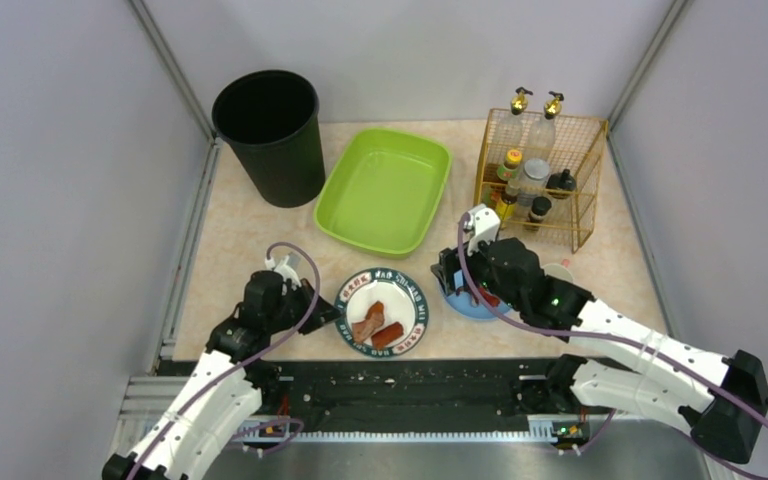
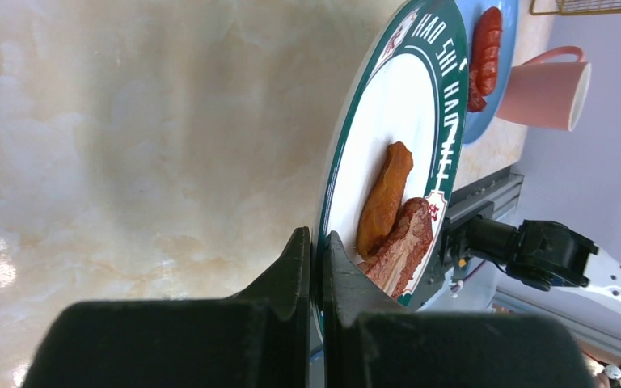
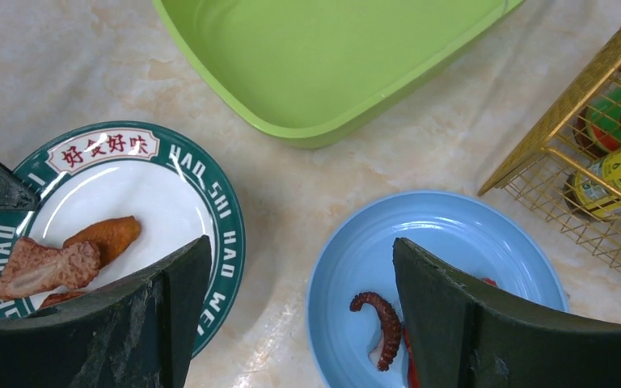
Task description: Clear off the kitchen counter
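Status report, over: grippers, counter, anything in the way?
Left gripper shut on rim of green-rimmed plate. Right gripper open above blue plate. Kitchen counter not cleared. Pink cup beside blue plate.

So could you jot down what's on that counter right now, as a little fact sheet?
counter: pale marbled stone
left gripper: shut on rim of green-rimmed plate
on that plate: fried pieces
right gripper: open, above blue plate, holding nothing
on blue plate: octopus tentacle
also there: green tray; black bin; wire rack of bottles; pink cup
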Controlling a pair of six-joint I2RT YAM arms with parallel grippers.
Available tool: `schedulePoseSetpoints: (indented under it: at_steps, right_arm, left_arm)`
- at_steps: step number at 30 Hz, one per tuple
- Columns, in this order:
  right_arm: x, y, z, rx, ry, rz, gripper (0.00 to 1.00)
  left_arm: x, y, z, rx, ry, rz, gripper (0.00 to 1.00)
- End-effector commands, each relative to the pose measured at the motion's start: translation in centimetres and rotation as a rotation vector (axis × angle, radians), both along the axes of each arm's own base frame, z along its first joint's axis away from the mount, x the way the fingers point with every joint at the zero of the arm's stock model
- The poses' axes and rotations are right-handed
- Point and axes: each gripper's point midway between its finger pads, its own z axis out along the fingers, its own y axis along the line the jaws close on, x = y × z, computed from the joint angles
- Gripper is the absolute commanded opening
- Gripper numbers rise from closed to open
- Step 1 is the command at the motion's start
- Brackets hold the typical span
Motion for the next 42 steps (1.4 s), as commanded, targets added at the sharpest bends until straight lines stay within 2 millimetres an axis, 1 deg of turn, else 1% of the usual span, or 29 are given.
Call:
schedulePoseSetpoints:
  at_steps: [1, 4, 6, 9, 13, 16, 17, 24, 29, 33, 41, 42]
  right_arm:
    - [0.3, -0.4, 3.9, 0.033, -0.076, -0.022, 0.81]
    - [0.4, -1.1, 4.8, 0.029, -0.095, -0.044, 0.81]
    - [0.6, -1.5, 5.5, 0.027, -0.104, -0.067, 0.81]
    - [0.7, -1.8, 6.5, 0.035, -0.113, -0.084, 0.81]
    - [0.6, -1.8, 7.0, 0.040, -0.106, -0.085, 0.81]
    - [0.4, -1.6, 7.3, 0.051, -0.104, -0.071, 0.81]
    - [0.4, -1.7, 7.3, 0.049, -0.102, -0.071, 0.81]
    - [-0.1, -1.0, 6.8, 0.065, -0.078, -0.034, 0.81]
    - [-0.2, -0.2, 6.2, 0.066, -0.065, -0.008, 0.81]
    - [-0.3, 0.5, 5.5, 0.068, -0.046, 0.019, 0.81]
    - [-0.5, 1.9, 4.5, 0.080, -0.020, 0.069, 0.81]
    - [-0.5, 2.0, 4.5, 0.082, -0.020, 0.073, 0.81]
  left_arm:
    - [0.9, -1.6, 6.2, -0.125, -0.121, -0.039, 0.00]
    - [1.2, -1.7, 7.8, -0.123, -0.141, -0.044, 0.00]
    - [1.8, -1.3, 8.7, -0.096, -0.164, -0.026, 0.00]
    - [3.4, -1.0, 10.0, -0.074, -0.214, 0.012, 0.00]
    - [5.5, -0.9, 11.9, -0.029, -0.233, 0.039, 0.00]
    - [7.6, -0.7, 13.6, -0.008, -0.266, 0.063, 0.00]
    - [8.4, -0.5, 14.9, -0.010, -0.287, 0.073, 0.00]
    - [13.8, 1.1, 20.7, -0.007, -0.382, 0.150, 0.00]
    - [17.1, 2.1, 25.1, -0.029, -0.450, 0.198, 0.00]
    - [19.9, 3.4, 27.7, -0.050, -0.472, 0.251, 0.00]
    - [24.9, 6.5, 32.0, -0.093, -0.498, 0.368, 0.00]
    - [25.6, 7.5, 32.4, -0.098, -0.502, 0.400, 0.00]
